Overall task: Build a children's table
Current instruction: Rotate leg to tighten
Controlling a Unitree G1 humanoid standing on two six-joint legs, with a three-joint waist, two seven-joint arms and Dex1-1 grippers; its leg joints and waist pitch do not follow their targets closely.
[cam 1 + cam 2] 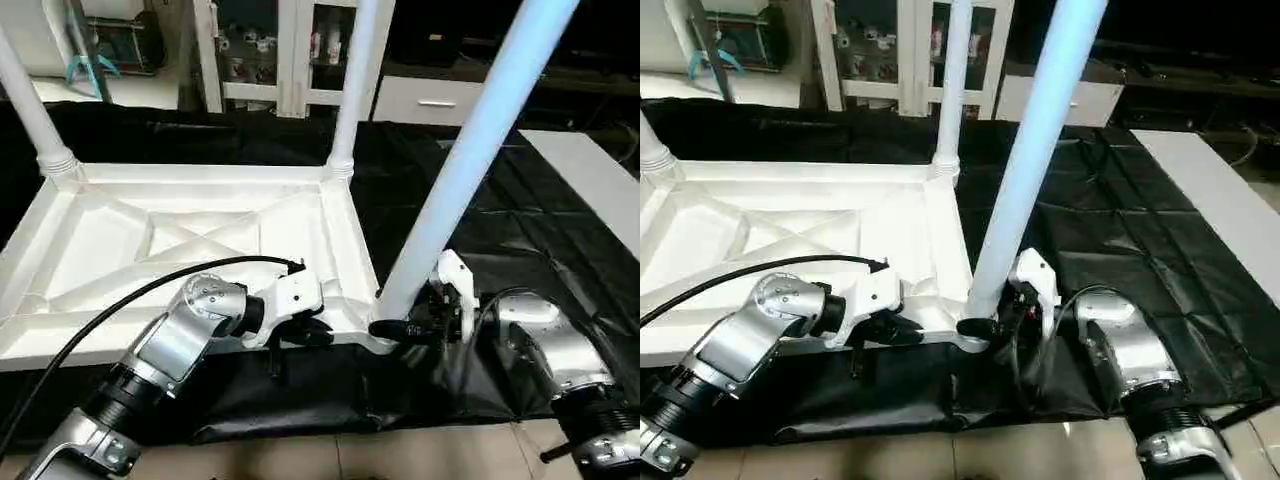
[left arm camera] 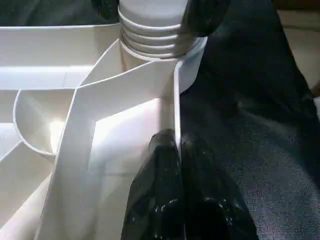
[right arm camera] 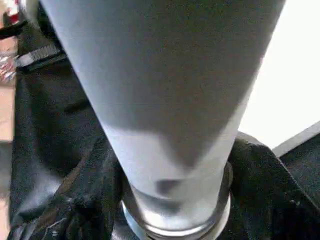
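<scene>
Right gripper: the right gripper (image 1: 402,322) is closing its two black fingers around the bottom of the near leg (image 1: 470,150), right where the leg is going into the corner hole. It looks like it is holding the leg, one finger on each side.
Left gripper: the left gripper (image 1: 312,335) is pinching shut on the thin near wall of the tabletop (image 1: 60,345), just beside that same corner. I think it is keeping the top from sliding.
Tabletop: the white square top is lying upside down on a black cloth (image 1: 480,230), so its crossed ribs are facing up.
Far legs: one leg (image 1: 30,100) is standing in the far left corner, and another leg (image 1: 350,90) is standing in the far right corner. Both are looking straight and set in.
Near leg: this one is sitting in the near right corner hole (image 2: 192,55). It is leaning a bit. The screw rings (image 2: 150,37) at its end are showing above the hole, so I think it is not screwed all the way down.
Done: two legs are looking finished, and a third is going in.
Left to do: the third leg is needing more turns, I think. The near left corner is sitting past the picture edge, so I cannot tell if a fourth leg is in. After that the table is needing a flip onto its legs.
</scene>
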